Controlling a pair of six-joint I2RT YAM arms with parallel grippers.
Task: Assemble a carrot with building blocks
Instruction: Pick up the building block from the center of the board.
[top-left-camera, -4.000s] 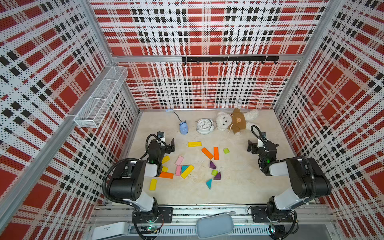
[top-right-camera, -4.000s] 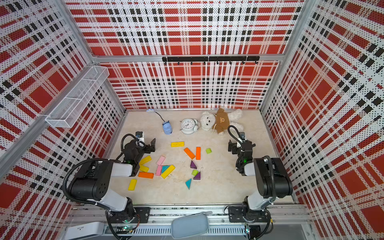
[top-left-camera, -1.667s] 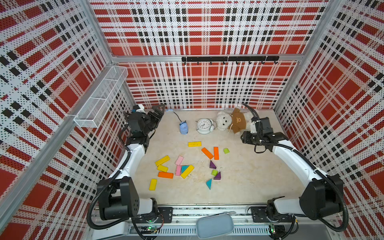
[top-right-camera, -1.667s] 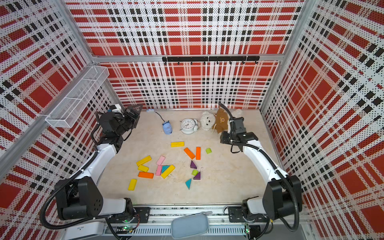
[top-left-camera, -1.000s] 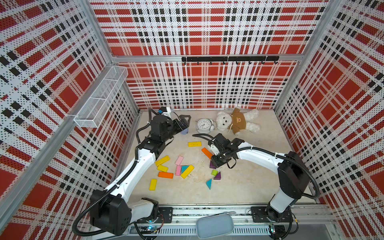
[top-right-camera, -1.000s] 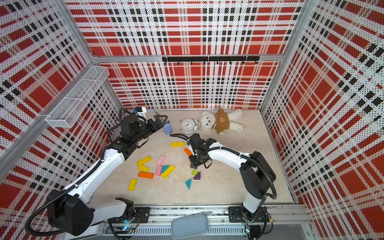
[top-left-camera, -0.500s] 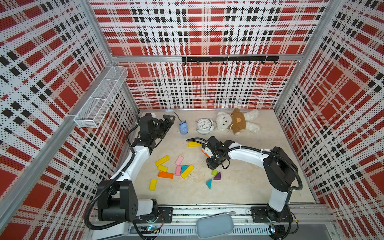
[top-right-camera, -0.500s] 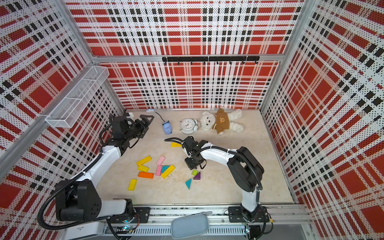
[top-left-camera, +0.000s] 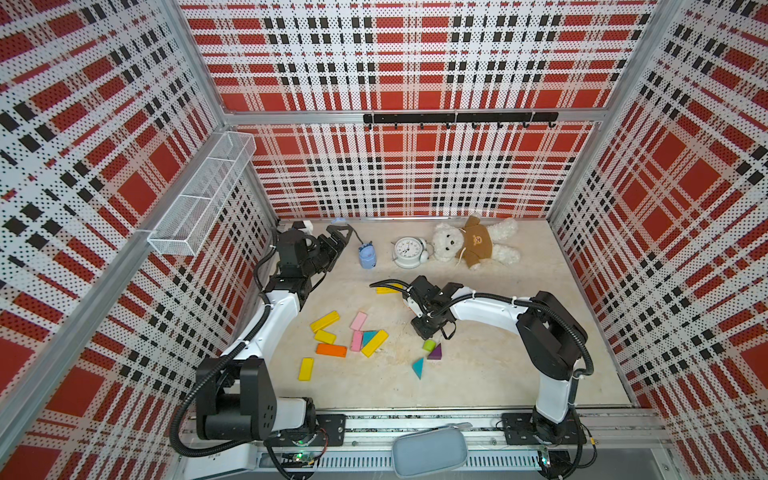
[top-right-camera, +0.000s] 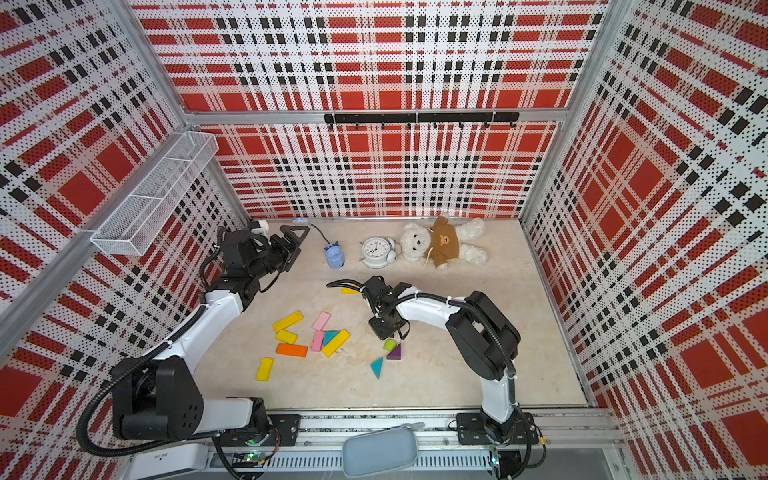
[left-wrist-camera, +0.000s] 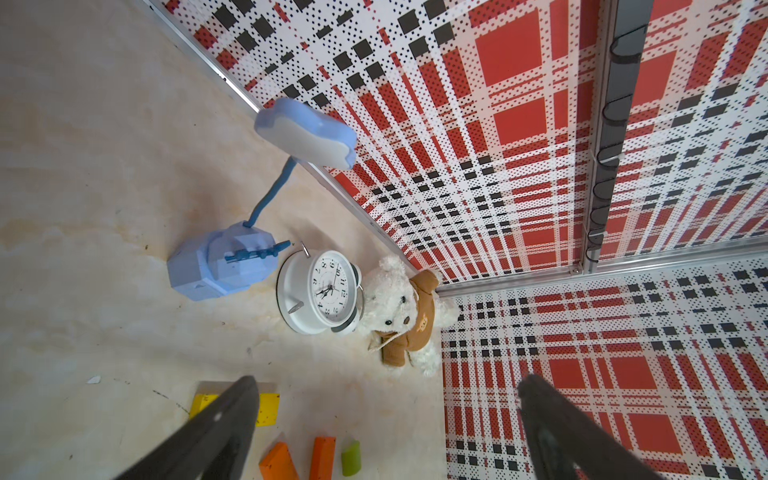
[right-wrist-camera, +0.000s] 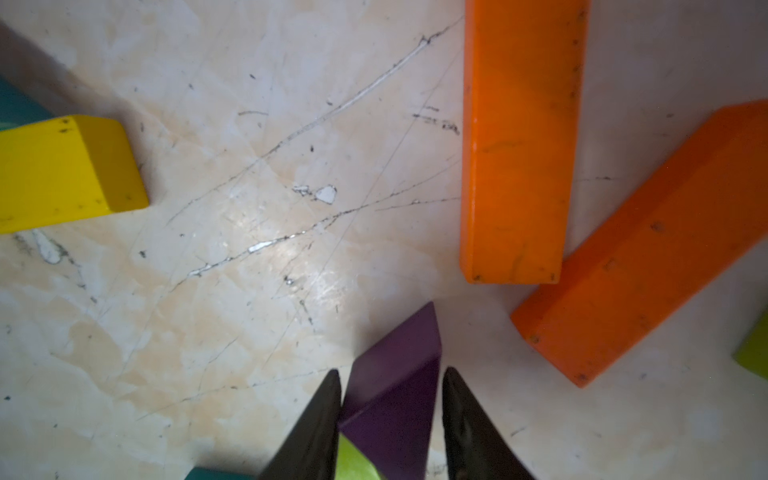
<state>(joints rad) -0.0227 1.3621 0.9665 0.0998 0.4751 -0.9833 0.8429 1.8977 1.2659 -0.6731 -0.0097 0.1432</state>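
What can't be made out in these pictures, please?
Orange bars: both top views, hidden under the right hand.
Purple triangle: right wrist view, base cut off by the edge; grip unclear.
Yellow bar: left wrist view, partly behind the left hand.

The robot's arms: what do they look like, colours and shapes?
The left arm and right arm are alike: smooth white tube sections joined by chunky black joints, with ribbed black cables looping alongside. Each ends in a black claw, the left claw and the right claw, with two flat fingers tapering to points.
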